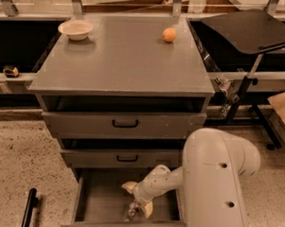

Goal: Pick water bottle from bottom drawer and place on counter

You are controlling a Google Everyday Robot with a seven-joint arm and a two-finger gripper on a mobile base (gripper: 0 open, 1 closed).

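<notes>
The tool [139,198] sits inside the open bottom drawer [98,198], at the end of the arm [215,185] reaching in from the right. Its state is released: the two cream fingers [129,186] stand spread apart. The water bottle [131,211] lies on the drawer floor near the front wall, just beside the lower finger. On the surface [121,57] rest a bowl [76,29] and an orange fruit [169,34].

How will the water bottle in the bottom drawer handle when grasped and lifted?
The water bottle looks clear and crinkled, so it probably dents under squeeze and is light. It seems to lie on its side in the bottom drawer, so a nudge may roll it. The hand is open close over it.
</notes>
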